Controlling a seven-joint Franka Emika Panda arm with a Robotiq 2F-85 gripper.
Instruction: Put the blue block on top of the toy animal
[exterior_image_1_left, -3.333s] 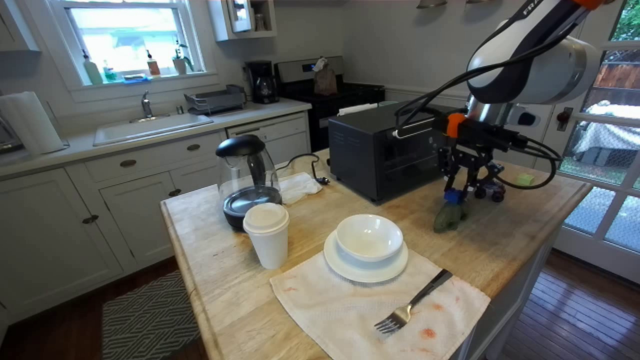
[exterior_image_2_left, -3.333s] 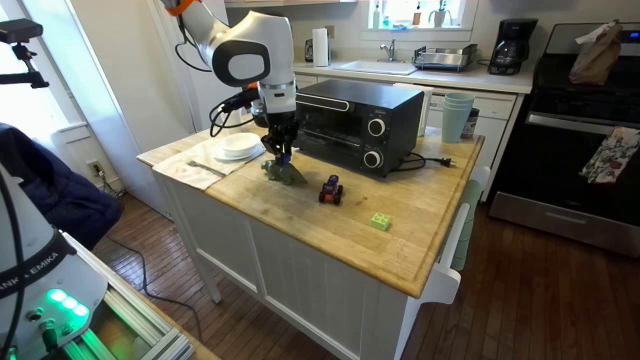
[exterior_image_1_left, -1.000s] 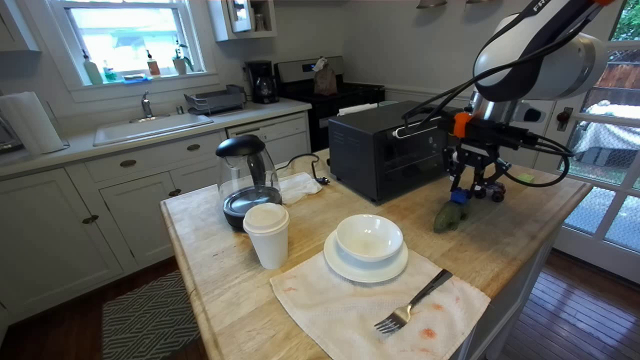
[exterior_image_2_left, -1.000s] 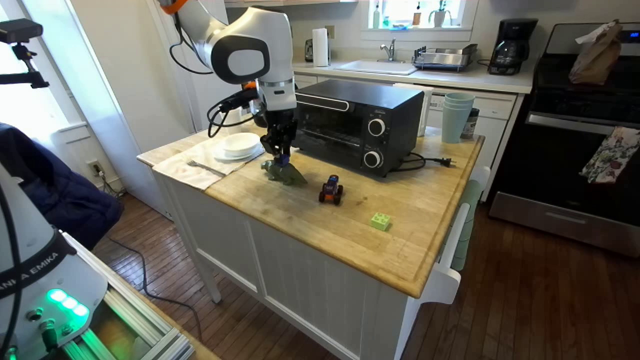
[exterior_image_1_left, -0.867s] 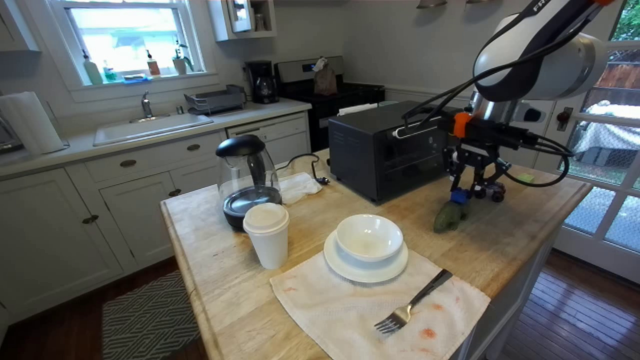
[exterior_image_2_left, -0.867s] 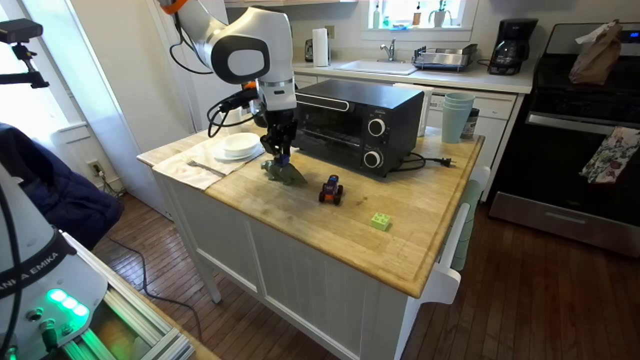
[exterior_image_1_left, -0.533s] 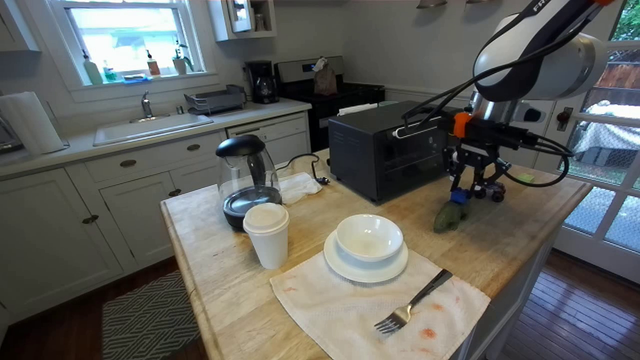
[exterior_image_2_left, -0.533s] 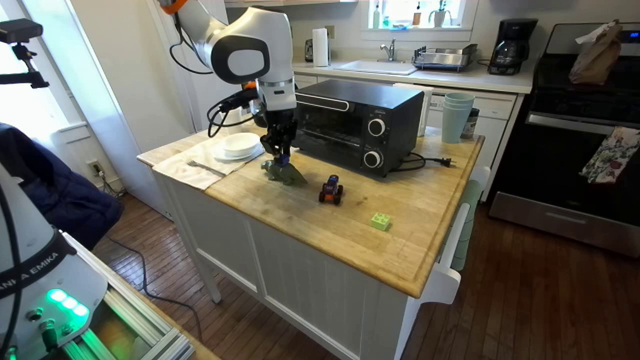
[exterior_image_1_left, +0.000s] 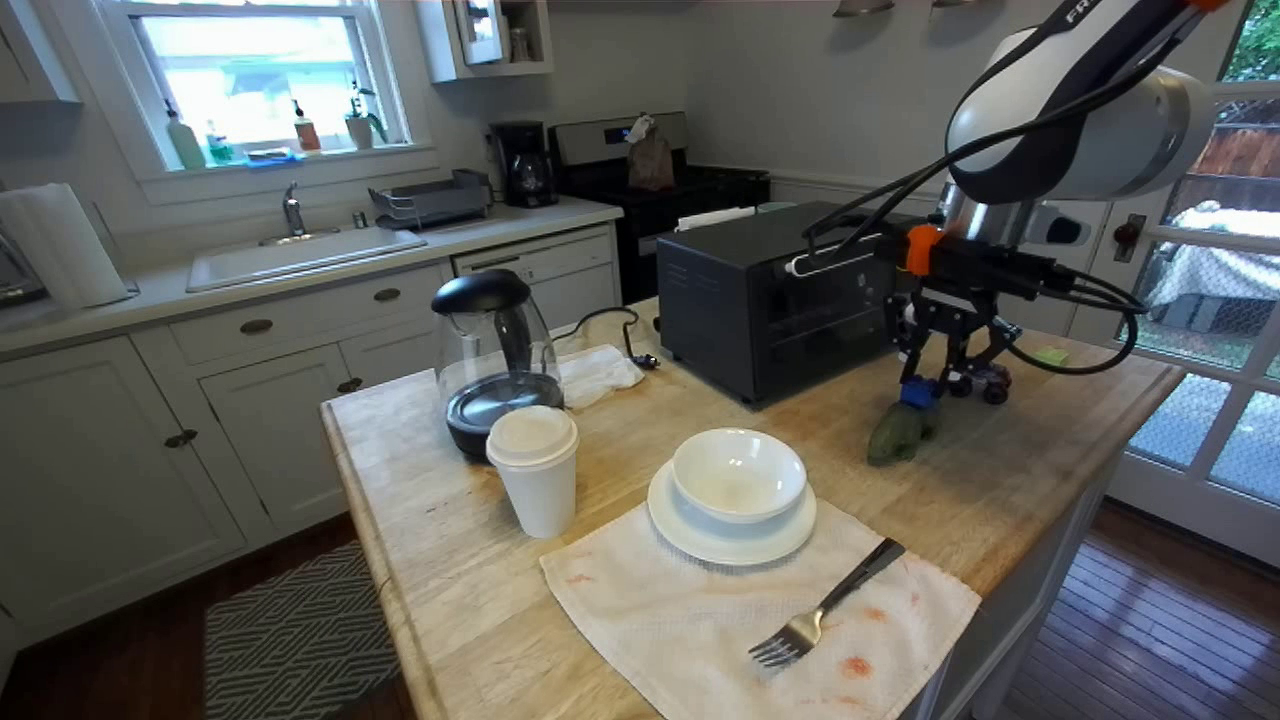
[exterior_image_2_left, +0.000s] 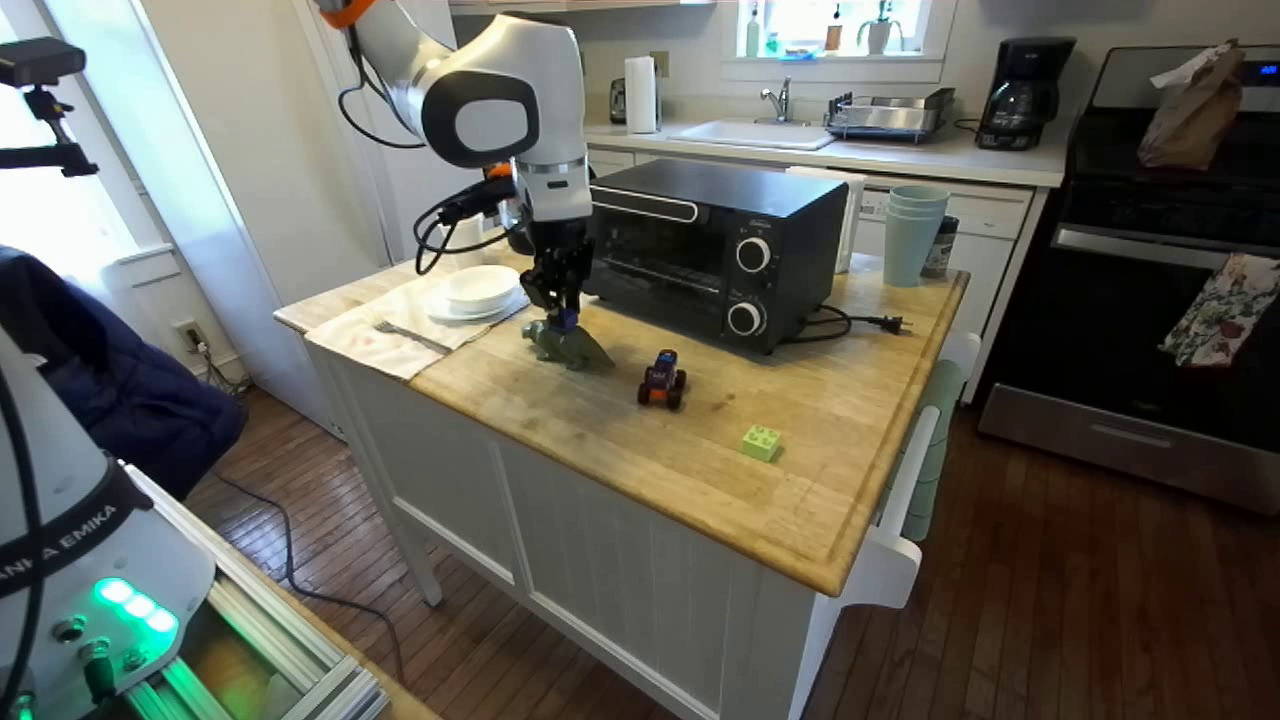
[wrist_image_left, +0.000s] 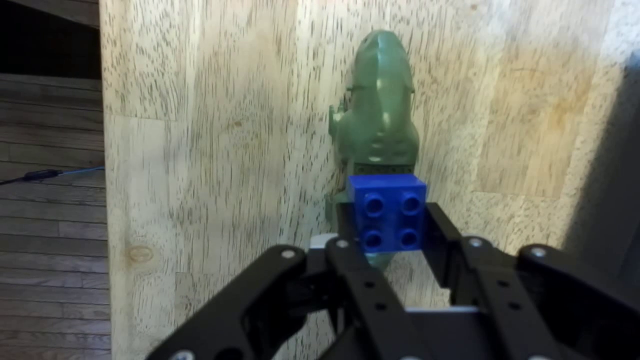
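Gripper (wrist_image_left: 390, 220) pinches blue block (wrist_image_left: 387, 215) by 2 sides, prob. to set it lvl on toy animal (wrist_image_left: 382, 112) right under gripper.

The wooden worktop (exterior_image_2_left: 620, 430) has a black oven (exterior_image_2_left: 690, 240), a toy animal (wrist_image_left: 382, 120), a truck (exterior_image_2_left: 662, 380) and a green brick (exterior_image_2_left: 761, 443) on it. A kettle (exterior_image_1_left: 500, 372), a white cup (exterior_image_1_left: 536, 485), blue cups (exterior_image_2_left: 913, 240) and a mat (exterior_image_1_left: 690, 600) too.
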